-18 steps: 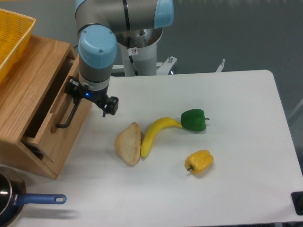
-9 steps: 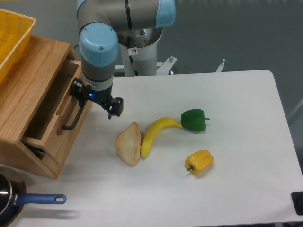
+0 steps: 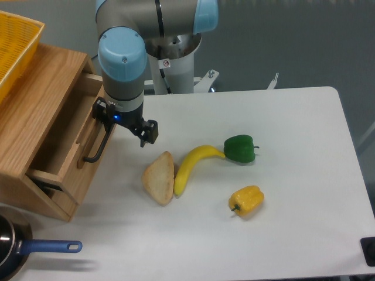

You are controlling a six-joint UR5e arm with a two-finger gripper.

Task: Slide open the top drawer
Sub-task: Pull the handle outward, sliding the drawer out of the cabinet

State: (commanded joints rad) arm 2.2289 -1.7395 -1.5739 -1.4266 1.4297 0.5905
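The top drawer (image 3: 69, 146) is a light oak box pulled partway out of the wooden cabinet (image 3: 35, 99) at the left, its plain wooden inside showing. A long black bar handle (image 3: 99, 146) runs down its front panel. My gripper (image 3: 111, 124) sits at the upper end of that handle, under the blue wrist joint. Both fingers show below the wrist body, the left one beside the handle and the right one out over the table.
A bread piece (image 3: 160, 177), a banana (image 3: 192, 165), a green pepper (image 3: 239, 148) and a yellow pepper (image 3: 246, 199) lie on the white table right of the drawer. A yellow basket (image 3: 14, 47) sits on the cabinet. A blue-handled pan (image 3: 29, 249) is at the lower left.
The gripper has moved right and slightly toward the camera, and the drawer has slid farther out of the cabinet with it.
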